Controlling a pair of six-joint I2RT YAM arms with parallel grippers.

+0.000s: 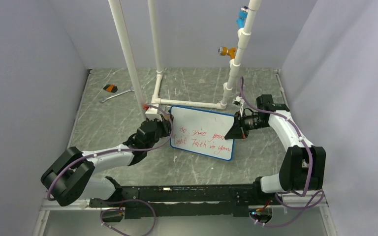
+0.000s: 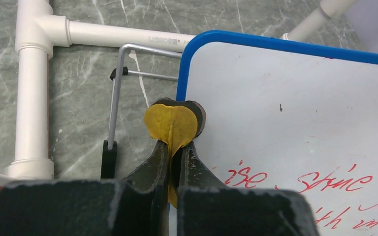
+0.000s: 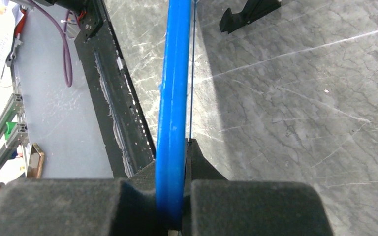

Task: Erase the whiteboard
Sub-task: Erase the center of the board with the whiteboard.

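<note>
The left jaws are pressed fully together on a small yellow pad [image 2: 170, 120] with a dark back, which I take for the wiping piece. The pad lies at the left edge of the whiteboard [image 2: 285, 98] and is not yet on the red writing [image 2: 300, 189]. The right jaws are also closed, and between them is the blue frame [image 3: 174, 73] of the board's right edge, seen edge-on, so this side is clamped.

The whiteboard stands in the middle of the desk [image 1: 256, 83], leaned back a little, just on the near side of the white pipe frame [image 1: 187, 103], with one arm at each side. Behind its left edge a thin wire stand [image 2: 118, 88] with black tips shows.

By my judgement the board is light, thin and stiff, and its face is smooth, so the pad will slide easily on it. The weak point is the support: on such a thin stand the board can tip back or slip on the desk when the pad pushes. The frame is the right place to hold, at the side and away from the writing, as the right jaws do. The two lines of writing cross the middle and lower part of the face, so the pad must travel to the right with gentle pressure.
</note>
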